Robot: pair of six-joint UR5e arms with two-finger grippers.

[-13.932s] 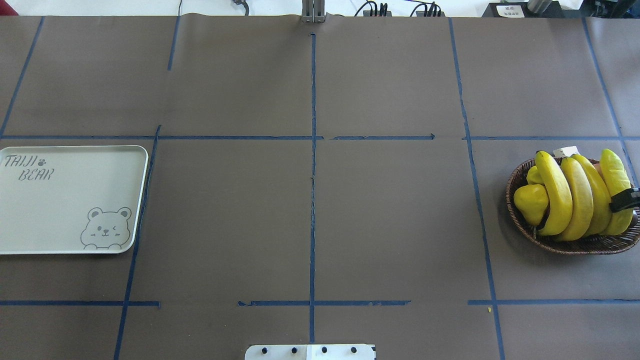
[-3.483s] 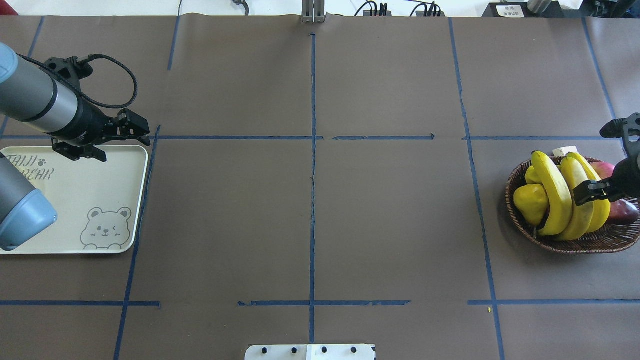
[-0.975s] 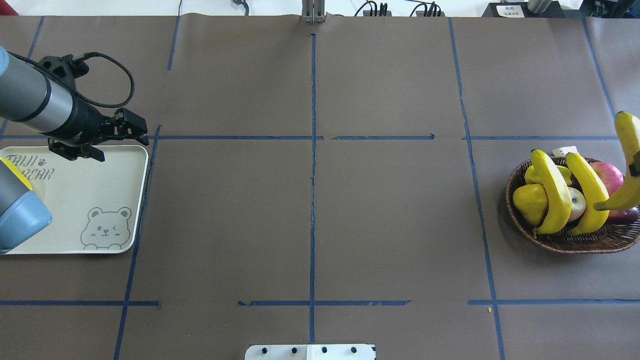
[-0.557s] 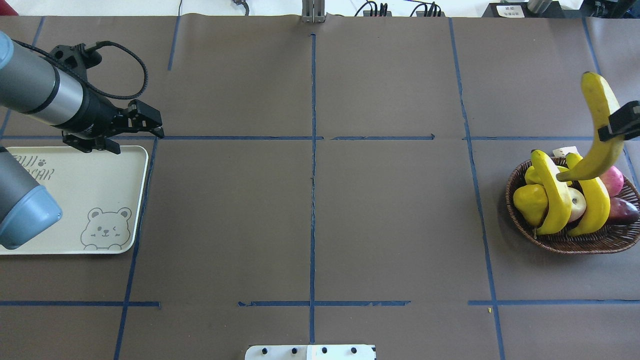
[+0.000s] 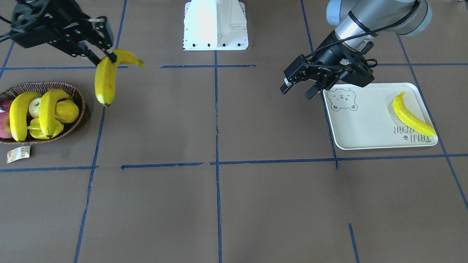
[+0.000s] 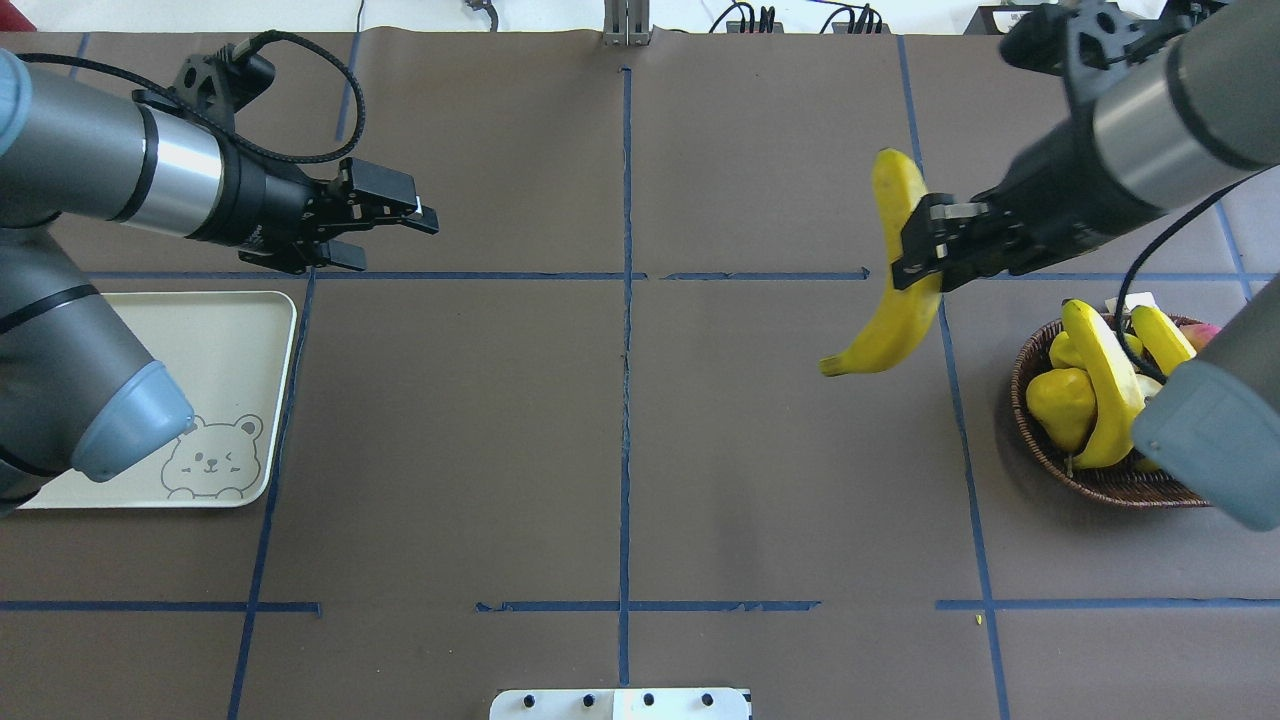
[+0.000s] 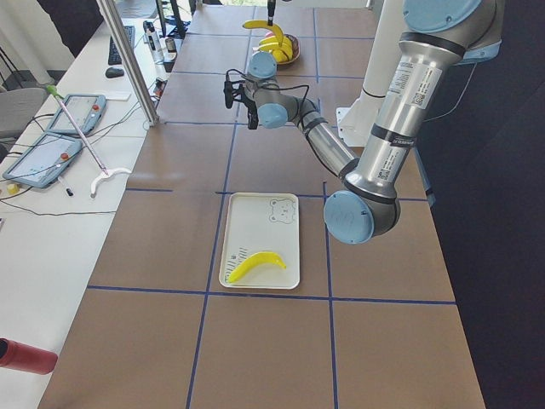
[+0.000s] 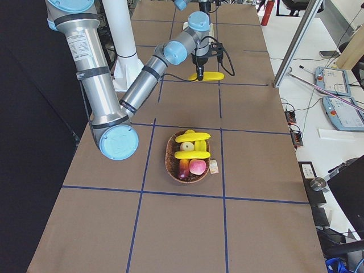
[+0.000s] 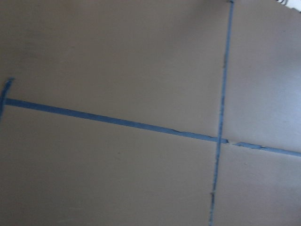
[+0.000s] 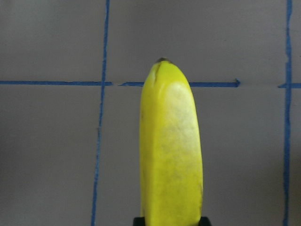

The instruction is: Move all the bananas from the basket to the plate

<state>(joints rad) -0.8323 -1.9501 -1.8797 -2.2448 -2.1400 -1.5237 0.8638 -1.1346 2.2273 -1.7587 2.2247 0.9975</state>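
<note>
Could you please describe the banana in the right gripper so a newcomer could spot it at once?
In the overhead view, find the wicker basket at the table's right end. Just past its rim, towards the middle, the right gripper is shut on the carried banana. Unlike the two basket bananas and the plate banana, it hangs in the air.

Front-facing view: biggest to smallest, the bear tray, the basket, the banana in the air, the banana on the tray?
1. plate
2. basket, cut off at the picture's edge
3. lifted banana and banana on the plate look alike; the lifted one is nearer the camera, so unranked.
</note>
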